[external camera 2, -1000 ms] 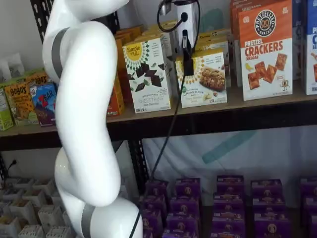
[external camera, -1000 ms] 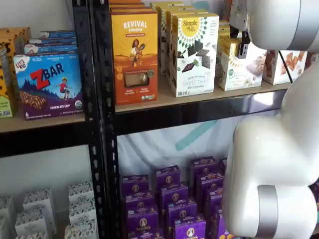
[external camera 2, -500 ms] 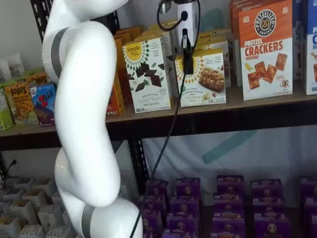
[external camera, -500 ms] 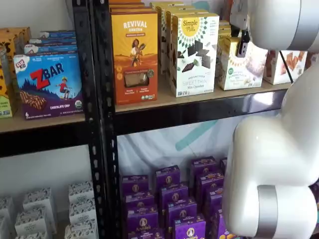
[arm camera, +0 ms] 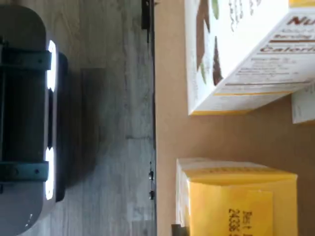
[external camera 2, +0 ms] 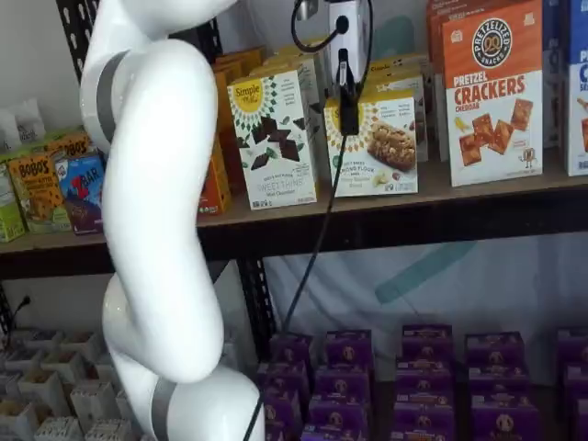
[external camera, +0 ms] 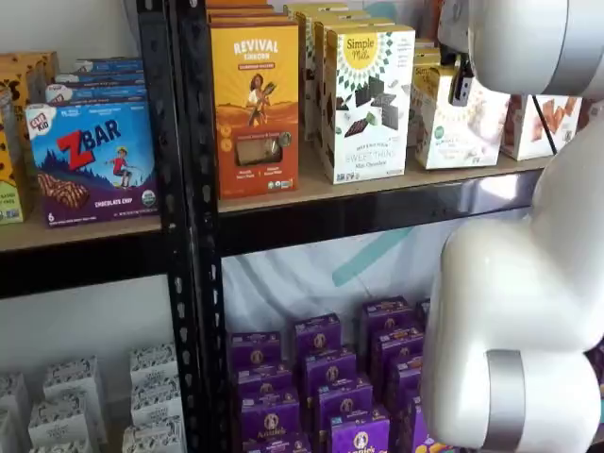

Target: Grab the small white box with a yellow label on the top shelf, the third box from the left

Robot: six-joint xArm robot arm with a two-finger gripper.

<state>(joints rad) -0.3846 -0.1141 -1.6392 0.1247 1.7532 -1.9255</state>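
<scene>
The gripper (external camera 2: 348, 112) hangs over the almond flour bar box (external camera 2: 378, 147) to pinch its top; the jaws' spread I cannot tell.

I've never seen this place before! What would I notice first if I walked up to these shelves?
The big white robot arm fills the front, reaching up to the top shelf. Its black claw hangs right at the small white box, which sits between a taller white box with chocolate squares and an orange crackers box. Below, rows of purple boxes stand out.
</scene>
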